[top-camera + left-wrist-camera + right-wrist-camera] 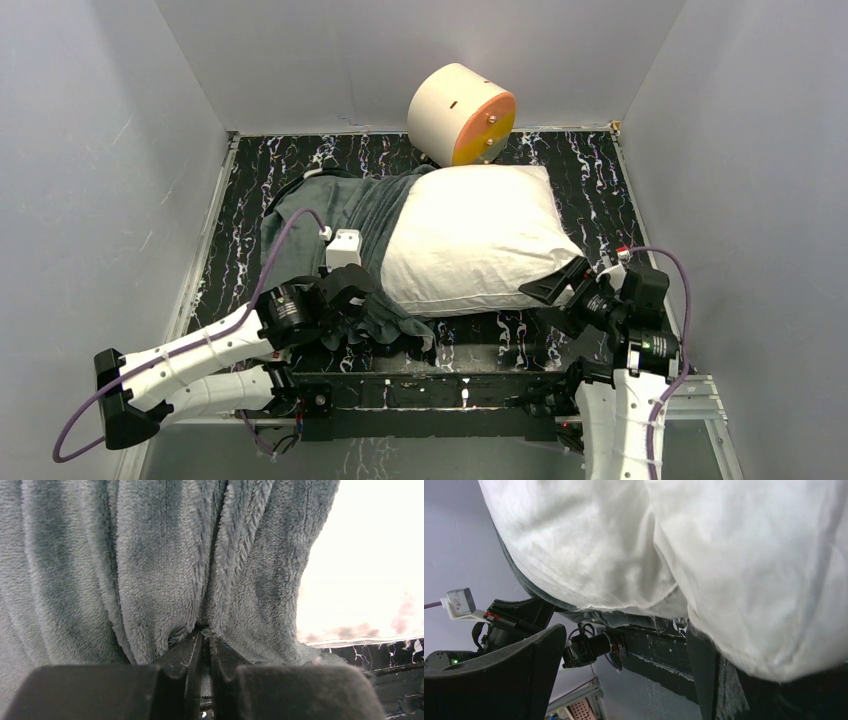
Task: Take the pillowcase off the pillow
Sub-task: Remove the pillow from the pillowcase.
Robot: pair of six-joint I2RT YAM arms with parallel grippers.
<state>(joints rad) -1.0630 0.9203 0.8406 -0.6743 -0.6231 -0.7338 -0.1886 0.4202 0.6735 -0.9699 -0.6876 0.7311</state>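
The white pillow (pixel 470 240) lies across the middle of the table. The dark grey pillowcase (pixel 340 210) is bunched over its left end, and none of its striped face shows. My left gripper (pixel 362 305) is at the near left, shut on a fold of the grey plush pillowcase (pixel 150 565). Its fingertips (pixel 192 647) pinch the fabric, with the pillow (pixel 370 555) bright to the right. My right gripper (pixel 562 290) stands open at the pillow's near right corner. The pillow (pixel 724 555) bulges above the spread fingers (pixel 524 670) and nothing is held between them.
A cream-and-orange cylinder (pixel 462 115) leans at the back wall, just behind the pillow. Grey walls close in the left, right and back. The black marbled tabletop (pixel 590 170) shows around the pillow. The arms' base rail (pixel 440 390) runs along the near edge.
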